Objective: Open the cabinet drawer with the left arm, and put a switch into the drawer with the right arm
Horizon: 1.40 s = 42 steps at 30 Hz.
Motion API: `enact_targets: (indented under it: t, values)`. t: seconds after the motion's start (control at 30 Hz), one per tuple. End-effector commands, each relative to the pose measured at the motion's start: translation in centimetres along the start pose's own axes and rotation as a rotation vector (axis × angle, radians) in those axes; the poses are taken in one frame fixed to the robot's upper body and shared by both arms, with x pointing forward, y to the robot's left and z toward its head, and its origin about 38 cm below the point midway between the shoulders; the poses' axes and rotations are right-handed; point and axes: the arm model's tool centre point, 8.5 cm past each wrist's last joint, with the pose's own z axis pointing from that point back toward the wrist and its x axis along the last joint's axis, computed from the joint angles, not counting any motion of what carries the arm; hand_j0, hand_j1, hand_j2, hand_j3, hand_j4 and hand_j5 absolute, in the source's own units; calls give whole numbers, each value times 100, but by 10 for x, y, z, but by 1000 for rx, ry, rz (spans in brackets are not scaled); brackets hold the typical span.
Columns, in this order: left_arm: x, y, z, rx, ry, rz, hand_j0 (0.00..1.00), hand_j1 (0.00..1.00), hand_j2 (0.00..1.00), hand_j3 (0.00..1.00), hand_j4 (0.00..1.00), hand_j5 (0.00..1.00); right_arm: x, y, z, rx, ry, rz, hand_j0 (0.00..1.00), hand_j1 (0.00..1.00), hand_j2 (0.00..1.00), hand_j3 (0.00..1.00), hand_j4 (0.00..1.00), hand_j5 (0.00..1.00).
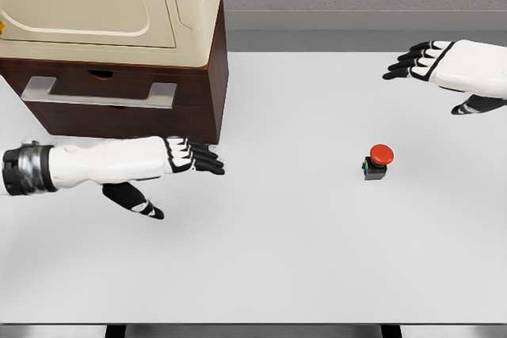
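A dark brown cabinet [119, 104] with a cream top unit stands at the table's back left. Its drawer front carries a silver bar handle [99, 93] and looks shut. My left hand [194, 156] hovers just in front of the cabinet's lower right corner, below the handle, fingers stretched flat and holding nothing. A small switch [377, 161], black box with a red mushroom button, sits on the white table at centre right. My right hand [416, 59] floats at the far right, well behind and to the right of the switch, fingers extended and empty.
The white table [277, 251] spreads wide around the switch, with its front edge near the picture's bottom. A grey wall runs behind the table. The cream unit [111, 5] on the cabinet overhangs the drawer.
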Motion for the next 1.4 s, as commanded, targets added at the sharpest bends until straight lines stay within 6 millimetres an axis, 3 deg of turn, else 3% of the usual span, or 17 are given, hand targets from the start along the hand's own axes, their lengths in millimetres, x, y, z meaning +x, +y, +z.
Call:
enact_targets:
  t: [0.0,0.2,0.27,0.33,0.4,0.5,0.57,0.63,0.7,0.77,0.87,0.93,1.0,1.13,1.37]
  values:
    - [-4,-5,16,-43,48,3,100,100,100,100,100,100,1,-2,0,-5,-2,0,100,100,100,100,100,100]
    - [-5,2,30,-47,81,-5,100,100,100,100,100,100,3,5,-4,10,-14,-9,100,100,100,100,100,100]
    - [-3,16,47,-9,94,29,100,100,100,100,100,100,16,25,-23,67,-67,-29,100,100,100,100,100,100]
    - [1,44,62,30,111,2,98,98,98,98,98,98,23,34,-33,83,-96,-41,100,100,100,100,100,100]
    - [7,68,62,81,88,-28,98,98,98,98,98,98,22,31,-34,86,-90,-23,100,100,100,100,100,100]
    - [9,74,63,100,76,-20,98,98,98,98,98,98,24,35,-39,111,-91,-2,100,100,100,100,100,100]
    - [8,79,83,77,137,-35,97,97,97,97,97,97,24,38,-40,129,-86,15,100,100,100,100,100,100]
    - [8,71,95,12,184,-30,98,98,98,98,98,98,24,38,-40,132,-84,21,100,100,100,100,100,100]
    - [17,100,108,27,220,-109,100,100,100,100,100,100,26,44,-43,160,-82,38,100,100,100,100,100,100]
    - [12,98,108,20,230,-112,100,100,100,100,100,100,29,52,-47,184,-93,40,100,100,100,100,100,100]
    - [15,91,101,39,130,65,100,100,100,100,100,100,30,53,-48,189,-96,38,100,100,100,100,100,100]
    - [21,103,103,107,65,149,100,100,100,100,100,100,33,59,-50,205,-108,34,100,100,100,100,100,100]
    - [18,99,105,147,51,247,100,100,100,100,100,100,34,59,-50,205,-110,34,100,100,100,100,100,100]
    - [16,108,100,135,129,288,100,100,100,100,100,100,33,58,-51,203,-110,33,100,100,100,100,100,100]
    - [-11,96,100,85,389,428,98,98,98,98,98,98,31,50,-50,189,-103,46,100,100,100,100,100,100]
